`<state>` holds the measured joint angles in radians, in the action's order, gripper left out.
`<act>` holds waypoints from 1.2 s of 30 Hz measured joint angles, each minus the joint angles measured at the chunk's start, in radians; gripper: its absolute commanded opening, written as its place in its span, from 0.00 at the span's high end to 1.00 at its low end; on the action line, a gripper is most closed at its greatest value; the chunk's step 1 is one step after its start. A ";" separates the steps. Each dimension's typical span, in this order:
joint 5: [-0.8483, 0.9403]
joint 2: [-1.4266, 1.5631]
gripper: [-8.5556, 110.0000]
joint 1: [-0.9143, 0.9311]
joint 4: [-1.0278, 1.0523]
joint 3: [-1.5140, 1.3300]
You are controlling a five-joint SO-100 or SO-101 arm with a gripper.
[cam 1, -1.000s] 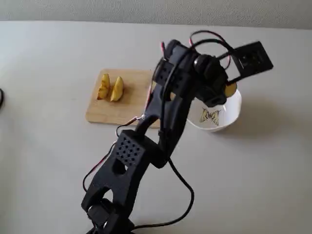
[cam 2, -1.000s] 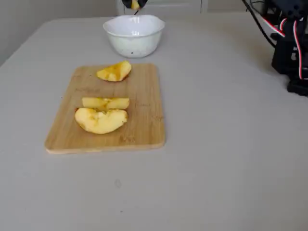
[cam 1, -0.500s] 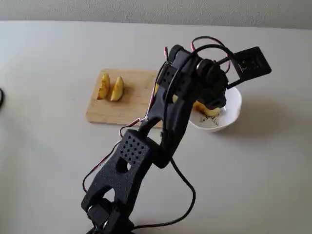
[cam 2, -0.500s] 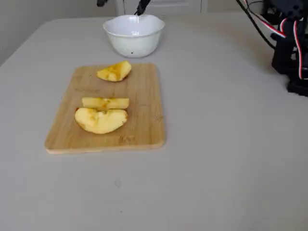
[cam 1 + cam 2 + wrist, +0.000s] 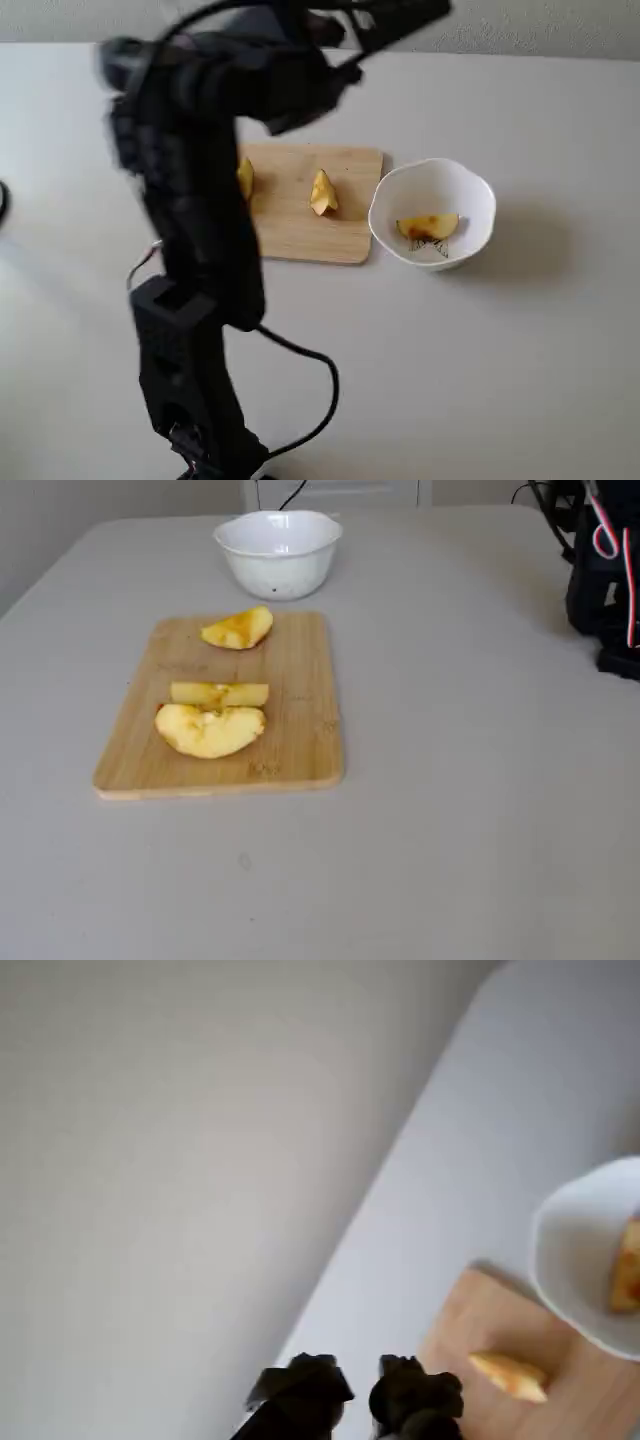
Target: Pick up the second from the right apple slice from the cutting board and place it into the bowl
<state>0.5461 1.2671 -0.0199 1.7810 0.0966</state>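
Note:
The apple slice (image 5: 428, 226) lies inside the white bowl (image 5: 470, 195), curved, with a brownish edge; the wrist view catches its end (image 5: 627, 1278) in the bowl (image 5: 575, 1260). In another fixed view the bowl (image 5: 278, 550) hides its inside behind the rim. My gripper (image 5: 360, 1398) is high above the table, away from the bowl, its two dark fingertips a narrow gap apart with nothing between them. In a fixed view the gripper (image 5: 400, 18) is a blur at the top edge. The cutting board (image 5: 300, 730) lies near the bowl.
Three yellow wedges stay on the board: one near the bowl (image 5: 238, 628), a slim one (image 5: 220, 693) and a broad one (image 5: 208, 730). The arm (image 5: 200, 200) covers the board's left part in a fixed view. Its base (image 5: 605, 580) with cables stands at the table's right.
A second ago the gripper hung over the bowl with the slice in it; half a second ago its fingers stood apart there. Now it has left that view.

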 measured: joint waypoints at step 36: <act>-0.416 1.890 0.93 -0.150 -0.483 -2.493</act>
<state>0.1304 3.1569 -0.1703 1.2977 -2.3961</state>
